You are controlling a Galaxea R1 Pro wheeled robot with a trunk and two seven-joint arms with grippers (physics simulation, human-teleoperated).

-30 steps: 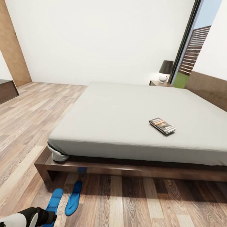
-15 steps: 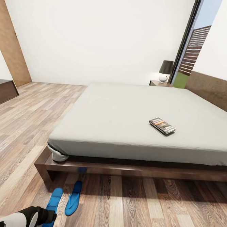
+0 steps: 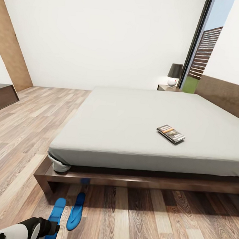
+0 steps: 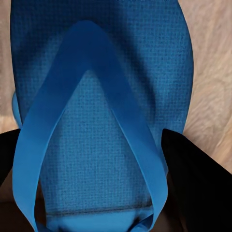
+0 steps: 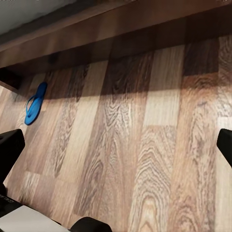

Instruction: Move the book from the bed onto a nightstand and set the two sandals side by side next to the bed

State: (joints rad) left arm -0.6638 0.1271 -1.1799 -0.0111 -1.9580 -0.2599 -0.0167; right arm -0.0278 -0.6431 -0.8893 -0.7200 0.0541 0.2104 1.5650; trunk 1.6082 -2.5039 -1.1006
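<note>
At the near edge of the wood-plank floor, the left arm's white and black wrist reaches down over the nearer flat bright blue sandal. In the left wrist view the left gripper has its two black fingers set wide, one on each side of that sandal's sole, its blue Y-shaped strap running up between them. The jaws straddle the sandal and hold it.

Just beside it on the floor lies the second blue sandal, roughly parallel to the first and a little closer to the dark brown wooden bed frame. The right wrist view shows this sandal small, lying near the frame's corner, with the right gripper spread wide over bare planks and holding nothing.

Beyond the frame, the flat pale grey mattress carries the thin dark paperback book with an orange band, lying flat toward the near edge and right of the middle.

Past the bed's far corner, against the white wall, stands the dark brown wooden nightstand with a black-shaded lamp on its top.
</note>
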